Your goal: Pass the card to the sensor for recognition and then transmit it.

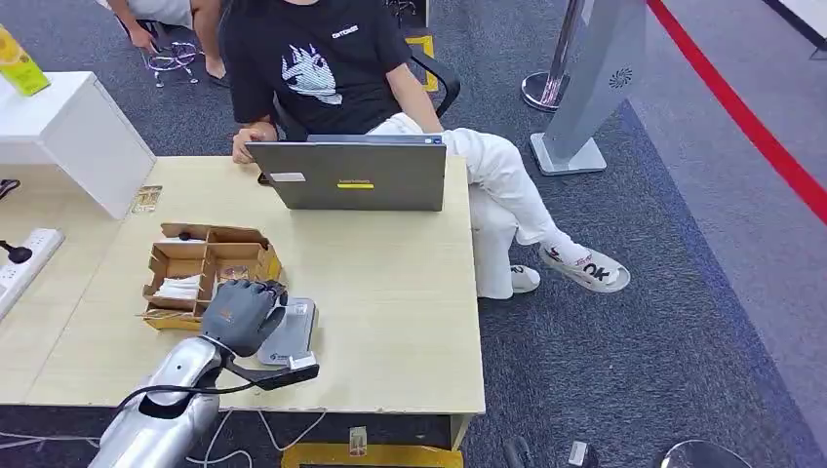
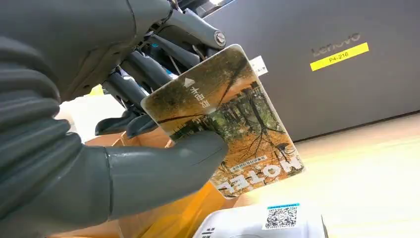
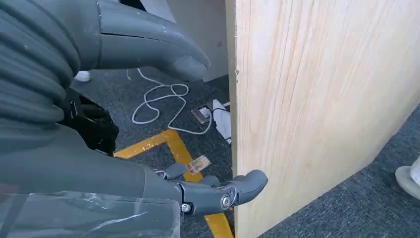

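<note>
Cardboard organizer [image 1: 200, 268] sits at the left of the worktop [image 1: 390, 292], compartments holding small items. Left hand [image 1: 241, 314] hovers just right of it, above the grey sensor pad [image 1: 289, 331] near the front edge. Left wrist view: thumb [image 2: 163, 166] and fingers [image 2: 143, 69] pinch the card [image 2: 233, 114], an autumn-forest print marked HOTEL, tilted, held above the sensor's white QR label [image 2: 282, 216]. Laptop [image 1: 356, 175] stands at the far edge, a person [image 1: 322, 68] seated behind it. Right hand [image 3: 129, 114] hangs at the worktop's front edge, above the level of the surface, fingers loosely apart, holding nothing.
</note>
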Robot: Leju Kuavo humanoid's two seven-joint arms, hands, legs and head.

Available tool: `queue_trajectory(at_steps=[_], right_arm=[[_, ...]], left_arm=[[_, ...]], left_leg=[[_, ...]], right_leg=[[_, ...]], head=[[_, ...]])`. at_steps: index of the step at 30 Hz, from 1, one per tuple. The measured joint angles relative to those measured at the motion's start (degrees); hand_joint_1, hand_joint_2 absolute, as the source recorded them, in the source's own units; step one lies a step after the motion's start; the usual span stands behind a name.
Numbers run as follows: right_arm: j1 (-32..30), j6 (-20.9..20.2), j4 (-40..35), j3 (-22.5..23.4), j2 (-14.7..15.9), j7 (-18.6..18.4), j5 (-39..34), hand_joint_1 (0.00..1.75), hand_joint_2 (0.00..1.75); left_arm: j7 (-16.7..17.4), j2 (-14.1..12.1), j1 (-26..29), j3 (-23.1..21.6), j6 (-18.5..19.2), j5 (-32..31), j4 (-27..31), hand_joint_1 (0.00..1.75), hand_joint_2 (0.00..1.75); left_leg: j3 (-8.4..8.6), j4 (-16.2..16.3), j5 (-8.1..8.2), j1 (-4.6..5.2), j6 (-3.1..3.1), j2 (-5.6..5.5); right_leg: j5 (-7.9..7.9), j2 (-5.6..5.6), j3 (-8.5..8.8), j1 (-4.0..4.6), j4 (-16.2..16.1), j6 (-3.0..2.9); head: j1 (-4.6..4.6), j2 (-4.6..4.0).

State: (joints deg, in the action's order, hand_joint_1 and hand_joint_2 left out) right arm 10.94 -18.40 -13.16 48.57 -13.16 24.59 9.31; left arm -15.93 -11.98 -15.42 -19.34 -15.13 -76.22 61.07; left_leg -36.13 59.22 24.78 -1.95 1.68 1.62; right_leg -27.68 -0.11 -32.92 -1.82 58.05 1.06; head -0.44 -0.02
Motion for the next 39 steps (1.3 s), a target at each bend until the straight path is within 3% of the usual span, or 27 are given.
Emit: queue_trajectory(at_steps=[9, 39], right_arm=[[0.01, -0.22, 0.0, -0.79, 0.0, 0.0, 0.33, 0.0, 1.75], [0.0, -0.24, 0.0, -1.42, 0.0, -0.17, 0.35, 0.0, 1.75]], left_arm=[[0.83, -1.53, 0.71, -0.02, 4.64, 0.83, 0.0, 1.75, 1.75], [0.96, -2.95, 0.69, -0.11, 6.14, 1.31, 0.0, 1.75, 1.75]], left_leg=[[-0.01, -0.01, 0.0, 0.0, 0.0, -0.04], [0.01, -0.01, -0.01, 0.0, -0.01, -0.05]], right_leg=[[-0.02, -0.07, 0.02, 0.0, 0.0, 0.01], [-0.01, -0.07, 0.05, 0.0, 0.0, 0.02]], head=[[0.0, 0.0], [0.0, 0.0]])
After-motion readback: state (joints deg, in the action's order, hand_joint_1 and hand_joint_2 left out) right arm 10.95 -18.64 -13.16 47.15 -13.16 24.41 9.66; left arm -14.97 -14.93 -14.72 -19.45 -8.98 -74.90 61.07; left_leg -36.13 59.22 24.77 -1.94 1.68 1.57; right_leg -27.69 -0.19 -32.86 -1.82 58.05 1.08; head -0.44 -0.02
